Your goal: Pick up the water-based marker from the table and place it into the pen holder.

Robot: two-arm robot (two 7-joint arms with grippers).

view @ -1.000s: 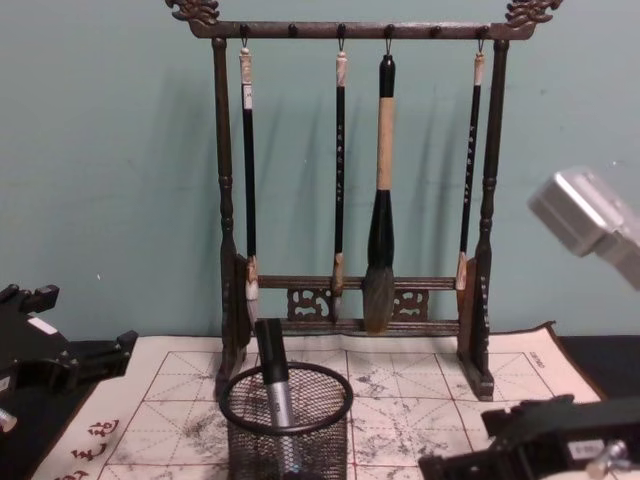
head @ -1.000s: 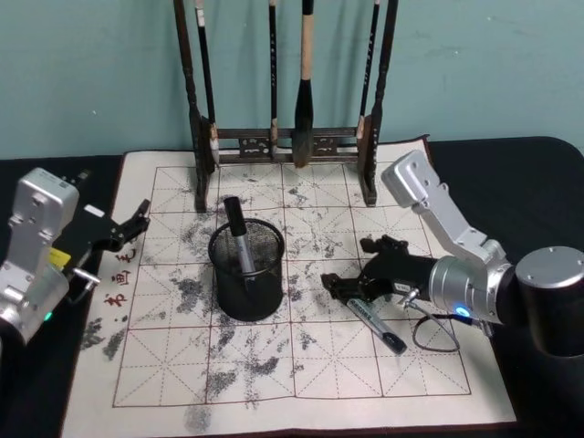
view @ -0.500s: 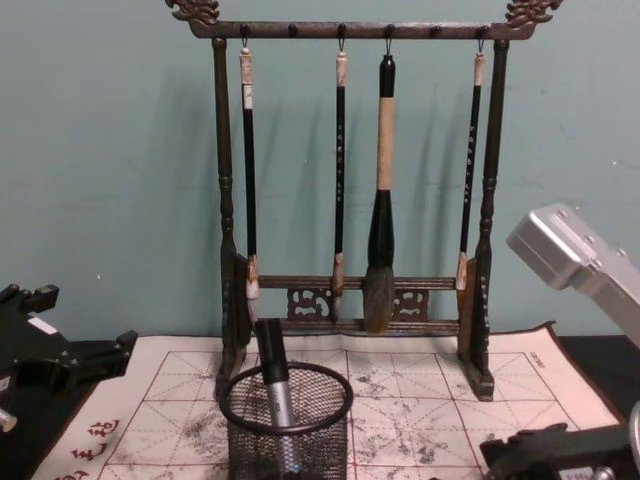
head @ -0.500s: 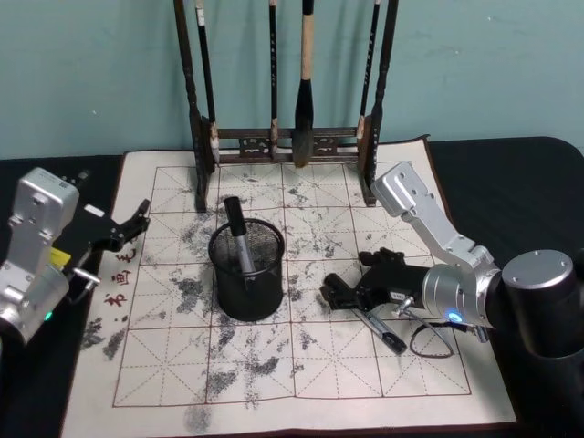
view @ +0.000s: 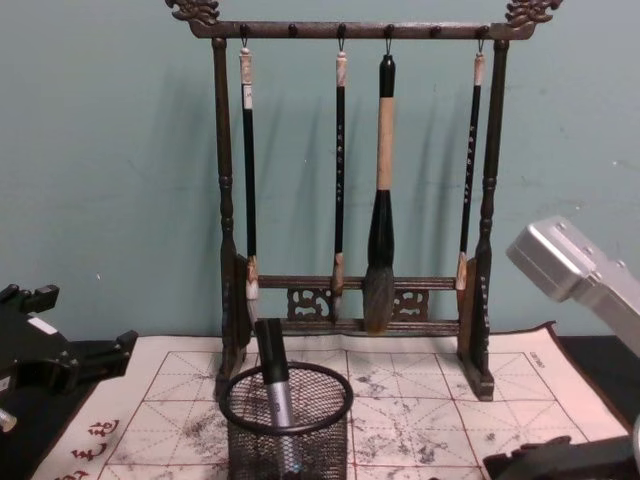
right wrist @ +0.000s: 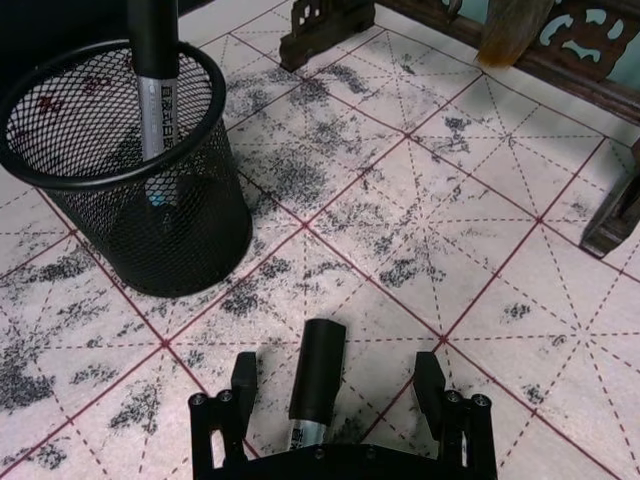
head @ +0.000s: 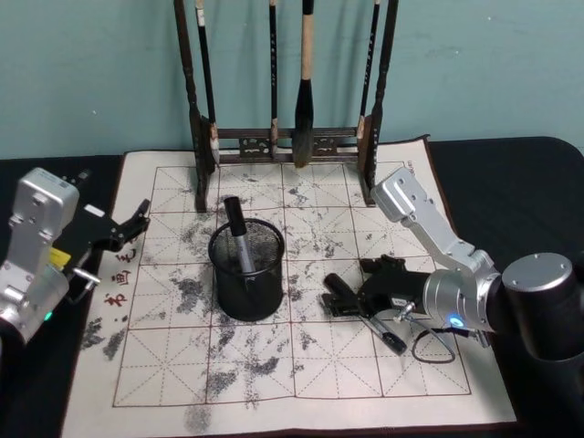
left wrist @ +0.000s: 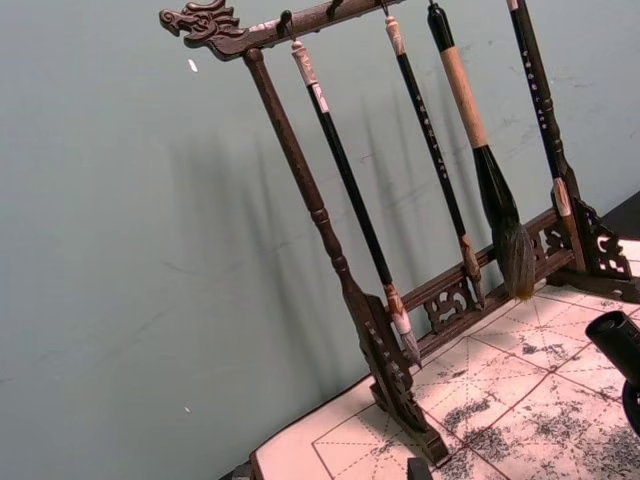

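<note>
The water-based marker (head: 388, 336) lies on the gridded mat right of centre, black-capped with a silver barrel. My right gripper (head: 351, 285) is low over it and open. In the right wrist view the marker (right wrist: 317, 385) lies between the two spread fingers of the right gripper (right wrist: 337, 375), untouched. The pen holder (head: 246, 274), a black mesh cup (right wrist: 120, 170), stands left of it with another marker (head: 237, 239) upright inside, also seen in the chest view (view: 275, 385). My left gripper (head: 137, 222) is parked open at the mat's left edge.
A tall dark wooden brush rack (head: 283, 141) with several hanging brushes stands at the back of the ink-stained mat (head: 274, 383). Its right foot (right wrist: 610, 225) is near the right arm. Black tabletop surrounds the mat.
My right gripper has sunk lower and shifted slightly towards the mat's front edge, so its open fingers now straddle the marker's cap end. The marker, the holder and the left arm have not moved.
</note>
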